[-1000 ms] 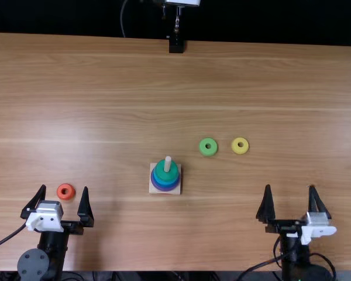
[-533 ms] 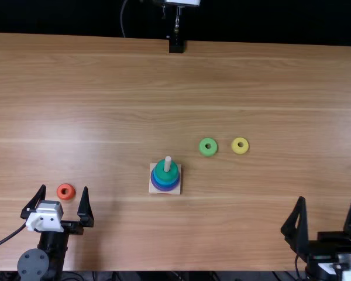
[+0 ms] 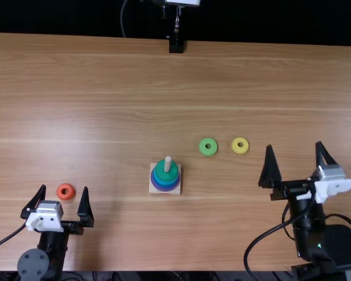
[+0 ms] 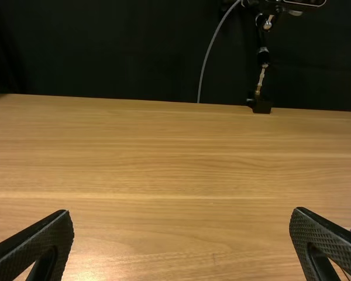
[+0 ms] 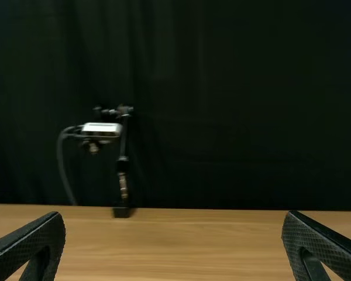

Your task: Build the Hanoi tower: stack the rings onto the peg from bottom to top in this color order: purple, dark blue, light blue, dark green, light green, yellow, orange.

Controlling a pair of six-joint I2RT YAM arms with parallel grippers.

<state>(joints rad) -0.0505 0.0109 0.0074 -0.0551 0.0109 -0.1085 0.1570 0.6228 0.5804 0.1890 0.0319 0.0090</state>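
In the top view my left gripper (image 3: 58, 202) stands open at the lower left, the orange ring (image 3: 65, 191) lying flat between and just beyond its fingers. My right gripper (image 3: 296, 158) is open at the right, holding nothing. Left of centre stands the pegged base (image 3: 154, 188); the bare peg top (image 3: 168, 161) rises from a dark green ring (image 3: 165, 174) over blue and purple (image 3: 165, 188) rings. The light green ring (image 3: 208, 147) and yellow ring (image 3: 240, 146) lie on the table between base and right gripper. Left wrist view: gripper (image 4: 181, 243) open. Right wrist view: gripper (image 5: 174, 243) open.
The wooden table (image 3: 105, 88) extends to a dark backdrop. A camera stand (image 3: 176, 45) is at its far edge, with a cable beside it. Black cables hang by both arms near the front edge.
My right gripper first moved right and toward the near edge, then forward over the table, still open. The left arm and the rings have kept their places.
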